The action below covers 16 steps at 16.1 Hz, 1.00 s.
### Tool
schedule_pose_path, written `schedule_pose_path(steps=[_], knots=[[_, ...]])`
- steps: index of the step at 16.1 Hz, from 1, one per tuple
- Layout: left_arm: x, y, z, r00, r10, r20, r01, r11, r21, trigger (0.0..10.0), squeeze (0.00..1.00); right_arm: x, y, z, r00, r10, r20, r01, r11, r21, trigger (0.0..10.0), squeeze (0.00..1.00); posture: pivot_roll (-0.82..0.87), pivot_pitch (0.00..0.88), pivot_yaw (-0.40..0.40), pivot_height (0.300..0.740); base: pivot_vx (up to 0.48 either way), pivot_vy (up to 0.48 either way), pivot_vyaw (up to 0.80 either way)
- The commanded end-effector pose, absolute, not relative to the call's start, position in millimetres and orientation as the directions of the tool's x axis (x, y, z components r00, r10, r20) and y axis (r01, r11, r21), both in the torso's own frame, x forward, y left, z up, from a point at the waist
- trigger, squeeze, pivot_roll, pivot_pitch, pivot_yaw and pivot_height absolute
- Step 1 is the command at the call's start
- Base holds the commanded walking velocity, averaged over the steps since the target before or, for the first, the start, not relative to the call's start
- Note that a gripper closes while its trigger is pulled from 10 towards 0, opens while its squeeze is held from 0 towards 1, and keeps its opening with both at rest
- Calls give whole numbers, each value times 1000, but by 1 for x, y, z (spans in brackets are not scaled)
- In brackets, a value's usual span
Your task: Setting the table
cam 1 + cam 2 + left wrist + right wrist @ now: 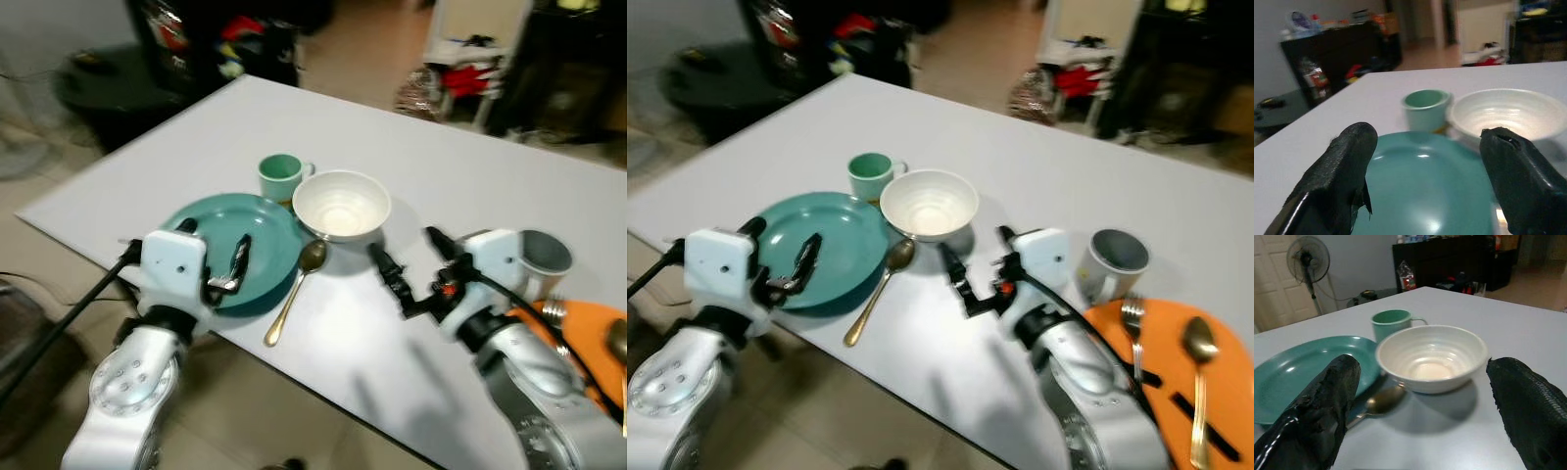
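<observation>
One place is being laid on the white bench (470, 176): a teal plate (265, 245), a white bowl (342, 205) touching its rim, a green cup (280, 176) just behind, and a gold spoon (292, 293) beside the plate. The left gripper (235, 262) is held spread and empty over the plate. The right gripper (416, 269) is spread and aimed at the bowl. The bowl is judged the next thing to be taken; its rim would have to be straddled squarely.
</observation>
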<state>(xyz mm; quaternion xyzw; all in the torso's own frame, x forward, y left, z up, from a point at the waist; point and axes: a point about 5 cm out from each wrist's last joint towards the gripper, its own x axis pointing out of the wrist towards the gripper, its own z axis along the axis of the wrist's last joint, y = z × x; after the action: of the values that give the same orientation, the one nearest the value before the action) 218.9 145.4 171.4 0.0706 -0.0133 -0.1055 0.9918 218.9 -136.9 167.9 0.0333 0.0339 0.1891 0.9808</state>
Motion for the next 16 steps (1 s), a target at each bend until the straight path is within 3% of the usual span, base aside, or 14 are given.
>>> schedule_pose_path(steps=[1, 8, 12, 16], knots=[[222, 148, 171, 975, -220, 3, 218, 965, 148, 10000, 0, 217, -139, 172, 937, 347, -38, -344, 936, 76, 10000, 1000, 12, 0, 57, 740, 0, 0, 800], [225, 146, 167, 973, -232, -8, 232, 965, 121, 10000, 0, 207, -154, 165, 964, 247, -103, -250, 968, -14, 10000, 1000, -9, 0, 78, 740, 0, 0, 800], [221, 149, 165, 979, -203, -8, 202, 972, 120, 10000, 0, 214, -143, 167, 957, 281, -71, -279, 959, 42, 10000, 1000, 20, 0, 41, 740, 0, 345, 800], [216, 153, 166, 982, -187, -12, 187, 974, 130, 10000, 0, 219, -140, 161, 949, 299, -101, -300, 954, 6, 10000, 1000, 39, 0, 27, 740, 0, 345, 800]])
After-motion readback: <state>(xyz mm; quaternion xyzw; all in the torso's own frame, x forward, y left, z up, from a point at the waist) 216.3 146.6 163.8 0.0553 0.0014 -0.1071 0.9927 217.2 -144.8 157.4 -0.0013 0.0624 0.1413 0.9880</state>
